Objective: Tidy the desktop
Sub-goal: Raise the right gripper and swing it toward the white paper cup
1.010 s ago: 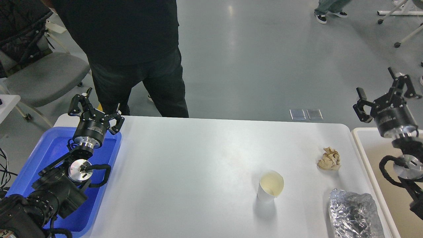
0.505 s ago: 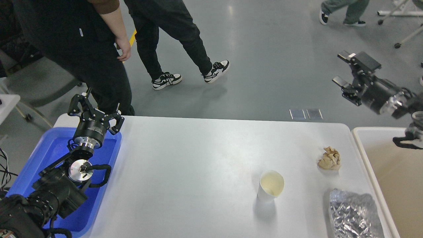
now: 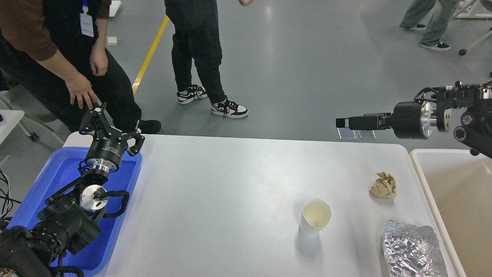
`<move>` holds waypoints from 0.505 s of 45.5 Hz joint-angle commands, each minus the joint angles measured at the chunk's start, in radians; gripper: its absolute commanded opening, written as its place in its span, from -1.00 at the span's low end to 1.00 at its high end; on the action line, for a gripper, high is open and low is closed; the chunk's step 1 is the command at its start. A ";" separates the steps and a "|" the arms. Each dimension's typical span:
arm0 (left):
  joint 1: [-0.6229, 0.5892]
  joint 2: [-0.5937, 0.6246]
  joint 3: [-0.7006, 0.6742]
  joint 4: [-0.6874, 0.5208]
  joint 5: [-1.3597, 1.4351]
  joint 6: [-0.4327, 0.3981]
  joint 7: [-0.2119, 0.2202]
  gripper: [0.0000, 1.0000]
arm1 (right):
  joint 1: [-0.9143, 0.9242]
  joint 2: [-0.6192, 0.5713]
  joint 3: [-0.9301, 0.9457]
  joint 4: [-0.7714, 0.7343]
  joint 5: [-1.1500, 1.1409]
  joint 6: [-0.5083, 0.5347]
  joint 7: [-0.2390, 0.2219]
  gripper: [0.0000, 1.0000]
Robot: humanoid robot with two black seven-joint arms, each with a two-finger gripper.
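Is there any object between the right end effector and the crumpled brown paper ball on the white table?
Nothing visible blocks it. The right end effector hangs above the far edge of the large white rectangular desktop; only bare surface lies between it and the crumpled brown paper ball.

White desk [image 3: 230,200], blue tray [image 3: 46,184], black arms.

Both end effectors are finished in black, the left end effector [image 3: 109,127] above a silver wrist ring. Beneath it a saturated blue is shown by the tray. Below the right end effector [image 3: 346,123], a crumpled tan paper ball [image 3: 383,185], a cream-white cup [image 3: 315,216] and wrinkled silver foil [image 3: 411,250] are seen; beside them, a beige bin [image 3: 457,204].
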 commanded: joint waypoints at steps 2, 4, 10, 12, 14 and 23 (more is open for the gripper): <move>0.000 0.000 0.000 0.000 0.000 0.000 0.000 1.00 | 0.062 0.052 -0.186 0.106 -0.163 0.000 0.016 0.99; 0.000 0.000 0.000 0.000 0.000 0.000 0.000 1.00 | 0.057 0.100 -0.215 0.095 -0.163 0.000 0.014 0.99; 0.000 0.000 0.000 0.000 0.000 0.000 0.000 1.00 | 0.019 0.177 -0.252 0.068 -0.163 -0.010 0.003 0.98; 0.000 0.000 0.000 0.000 0.000 0.000 0.000 1.00 | -0.006 0.195 -0.252 0.054 -0.161 -0.020 0.003 0.98; 0.000 0.000 0.000 0.000 0.000 0.000 0.000 1.00 | -0.026 0.218 -0.253 0.032 -0.161 -0.033 0.003 0.98; 0.000 0.000 0.000 0.000 0.000 0.000 0.000 1.00 | -0.118 0.278 -0.255 -0.095 -0.146 -0.097 0.002 0.96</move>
